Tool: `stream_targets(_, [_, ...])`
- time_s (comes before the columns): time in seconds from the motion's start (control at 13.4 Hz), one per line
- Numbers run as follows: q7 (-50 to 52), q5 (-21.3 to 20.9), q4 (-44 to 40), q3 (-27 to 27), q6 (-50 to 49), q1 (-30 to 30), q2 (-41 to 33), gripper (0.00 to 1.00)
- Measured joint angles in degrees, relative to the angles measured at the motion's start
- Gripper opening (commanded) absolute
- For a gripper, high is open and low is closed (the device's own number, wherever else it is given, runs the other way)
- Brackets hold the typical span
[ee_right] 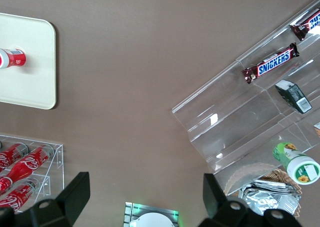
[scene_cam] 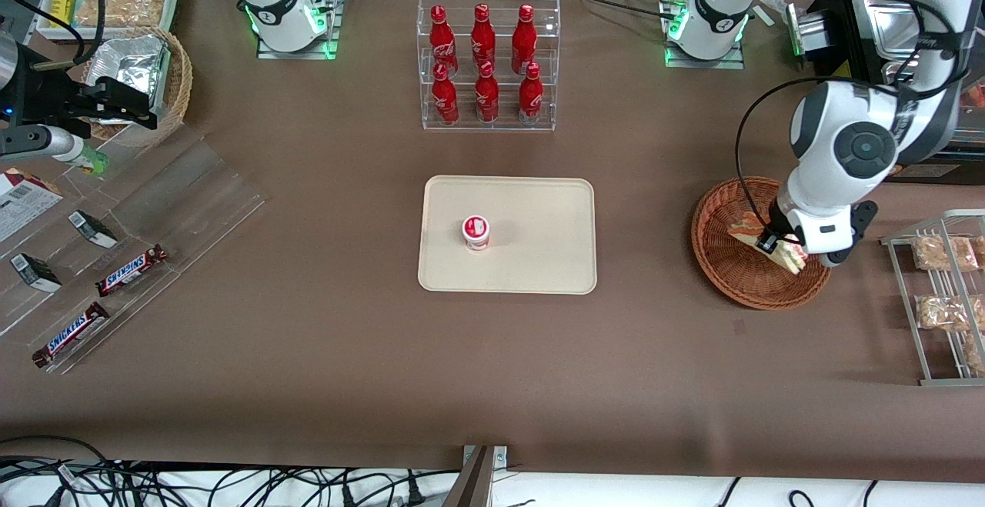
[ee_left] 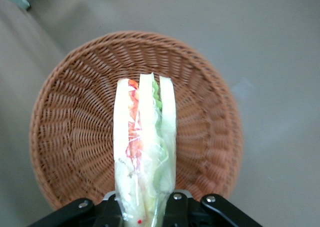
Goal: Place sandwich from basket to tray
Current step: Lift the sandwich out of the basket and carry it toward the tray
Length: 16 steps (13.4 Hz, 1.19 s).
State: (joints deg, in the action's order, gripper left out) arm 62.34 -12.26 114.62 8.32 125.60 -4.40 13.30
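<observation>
Left wrist view: hand (ee_left: 145, 207) clamped on sandwich (ee_left: 145, 147) over basket (ee_left: 70, 137). Front view: tray (scene_cam: 539, 215) at basket's nine o'clock on bench (scene_cam: 308, 353).

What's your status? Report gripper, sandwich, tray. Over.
Gripper shut on sandwich, over the basket. Sandwich not yet at tray. One small cup on the tray, room beside it.

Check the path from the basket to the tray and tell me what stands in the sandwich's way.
Nothing visible does. The gripper is shut on the sandwich over the basket, and bare table lies between basket and tray. On the tray a small cup stands, leaving room beside it.
</observation>
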Motion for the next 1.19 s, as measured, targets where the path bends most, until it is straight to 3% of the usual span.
stream_targets(0.45, [-17.72,8.02,-16.36,2.74,-17.99,0.22,-0.28,0.0])
stream_targets(0.97, [-30.28,8.37,-18.81,17.77,-19.08,1.08,1.26,0.0])
stream_targets(1.19, [-32.67,7.82,-18.79,20.13,-16.75,3.89,4.5,0.0])
